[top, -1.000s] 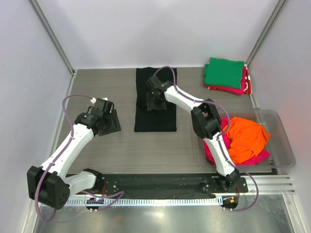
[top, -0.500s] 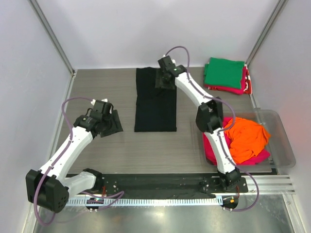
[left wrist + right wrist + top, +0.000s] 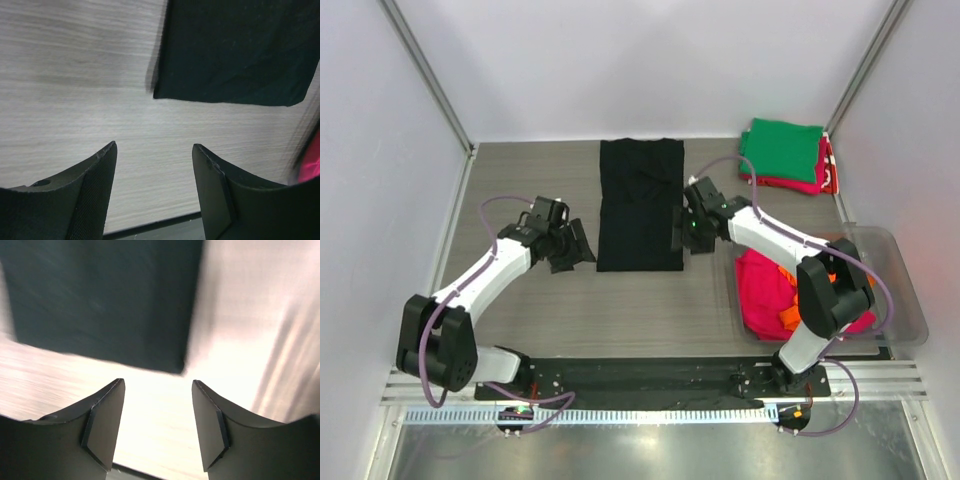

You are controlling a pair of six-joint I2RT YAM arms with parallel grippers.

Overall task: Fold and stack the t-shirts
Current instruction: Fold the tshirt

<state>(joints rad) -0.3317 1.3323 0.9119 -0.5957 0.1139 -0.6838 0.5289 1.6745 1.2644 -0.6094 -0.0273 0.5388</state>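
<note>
Black t-shirt (image 3: 640, 205) (image 3: 235, 50) (image 3: 100, 295): flat, a long folded strip mid-counter, running toward the far edge.

Left arm stretches from the near-left corner, forearm angled inward. Left gripper (image 3: 574, 250) (image 3: 152, 150) sits low, just beside the shirt's near-left corner, fingers spread wide, nothing between them.

Right arm is doubled back, elbow over the clear bin (image 3: 905, 290). Right gripper (image 3: 688, 228) (image 3: 157, 382) is at the shirt's near-right corner, jaws parted, empty.

Green tee (image 3: 782, 148) is folded on the pink-red tee (image 3: 825, 178) in the far-right corner. Magenta tee (image 3: 765, 290) lies in the bin at the right edge.
</note>
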